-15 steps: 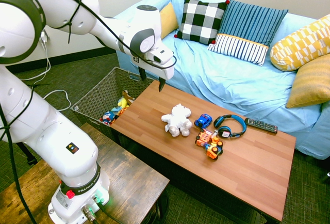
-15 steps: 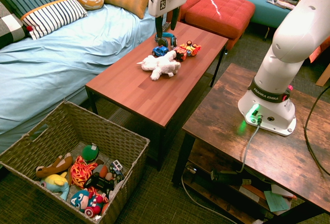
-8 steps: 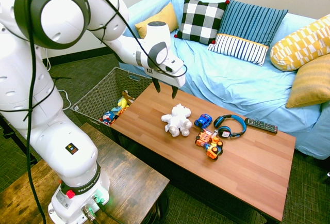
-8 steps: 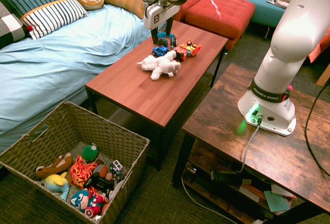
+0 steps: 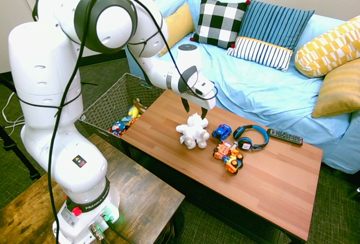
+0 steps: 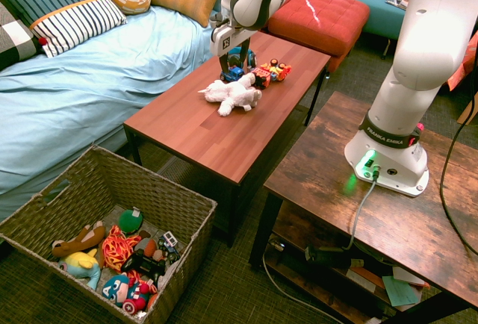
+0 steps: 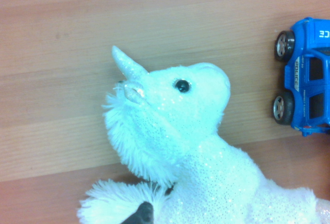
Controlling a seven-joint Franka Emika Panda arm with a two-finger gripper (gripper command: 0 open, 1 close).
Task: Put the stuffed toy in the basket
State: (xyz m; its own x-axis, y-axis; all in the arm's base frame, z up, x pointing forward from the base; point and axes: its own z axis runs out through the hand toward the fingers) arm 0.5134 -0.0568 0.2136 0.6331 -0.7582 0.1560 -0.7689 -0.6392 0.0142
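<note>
The stuffed toy (image 5: pixel 193 131), a white plush unicorn, lies on the wooden coffee table (image 5: pixel 270 182) near its middle. It also shows from the basket end (image 6: pixel 233 94) and fills the wrist view (image 7: pixel 191 152), horn and eye visible. My gripper (image 5: pixel 195 111) hangs just above the toy's head, open, with nothing between its fingers; from the basket end the gripper (image 6: pixel 230 63) stands right behind the toy. The basket (image 5: pixel 107 106), large and rectangular with sloping sides, sits on the floor off the table's end (image 6: pixel 153 177) and holds several toys.
A blue toy car (image 5: pixel 221 131), blue headphones (image 5: pixel 251 136), an orange toy vehicle (image 5: pixel 228 158) and a remote (image 5: pixel 284 136) lie close beside the toy. A blue sofa with cushions runs behind the table. A red ottoman (image 6: pixel 317 14) stands past the far end.
The arm has swung from the table's basket-side end toward the toy and come lower, so the gripper now hangs directly over it. The gripper stayed open. The toy has not moved.
</note>
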